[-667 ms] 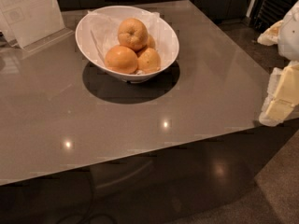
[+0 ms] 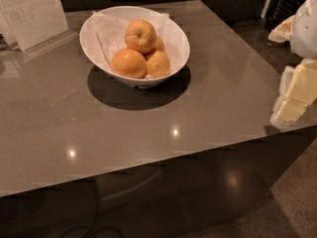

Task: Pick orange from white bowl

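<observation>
The white bowl [image 2: 94, 43] stands on the far left part of the grey table, lined with white paper. The orange [image 2: 141, 35], pale yellow-orange with a puckered dimple, lies on top of the pile in it. A smooth, deeper-orange fruit [image 2: 128, 62] and a smaller one [image 2: 158, 63] lie below it at the front. My gripper [image 2: 293, 99], cream-white, is at the right edge of the view. It is beside the table's right edge, well away from the bowl, and nothing shows in it.
A clear stand holding a white sheet [image 2: 32, 14] is at the table's far left corner. The grey table [image 2: 148, 133] has its front edge near the middle of the view. Dark floor lies below and to the right.
</observation>
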Controlling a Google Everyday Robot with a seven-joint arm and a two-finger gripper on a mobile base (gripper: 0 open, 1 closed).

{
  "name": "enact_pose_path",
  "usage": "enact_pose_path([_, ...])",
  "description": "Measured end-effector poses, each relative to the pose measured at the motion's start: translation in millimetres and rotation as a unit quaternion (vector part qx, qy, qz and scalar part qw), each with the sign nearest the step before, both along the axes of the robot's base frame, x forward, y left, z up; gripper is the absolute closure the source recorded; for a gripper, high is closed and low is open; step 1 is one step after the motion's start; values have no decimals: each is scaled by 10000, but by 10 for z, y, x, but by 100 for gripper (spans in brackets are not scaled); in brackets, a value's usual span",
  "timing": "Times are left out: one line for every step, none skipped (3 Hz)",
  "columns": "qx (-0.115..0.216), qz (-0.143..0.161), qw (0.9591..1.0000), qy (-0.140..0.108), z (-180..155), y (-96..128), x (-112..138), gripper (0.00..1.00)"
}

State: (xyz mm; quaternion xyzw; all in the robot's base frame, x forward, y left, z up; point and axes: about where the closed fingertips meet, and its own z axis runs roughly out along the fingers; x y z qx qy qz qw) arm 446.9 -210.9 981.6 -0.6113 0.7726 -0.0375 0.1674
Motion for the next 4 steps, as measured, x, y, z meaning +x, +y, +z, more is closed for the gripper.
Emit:
enact_pose_path([332, 534, 9973, -378, 152, 230, 288, 0])
enact_pose_path([615, 1166, 9894, -610, 302, 542, 650, 0])
enact_pose_path([615, 1167, 9894, -610, 302, 542, 650, 0])
enact_pose_path([671, 1353, 9857, -743, 375, 572, 832, 0])
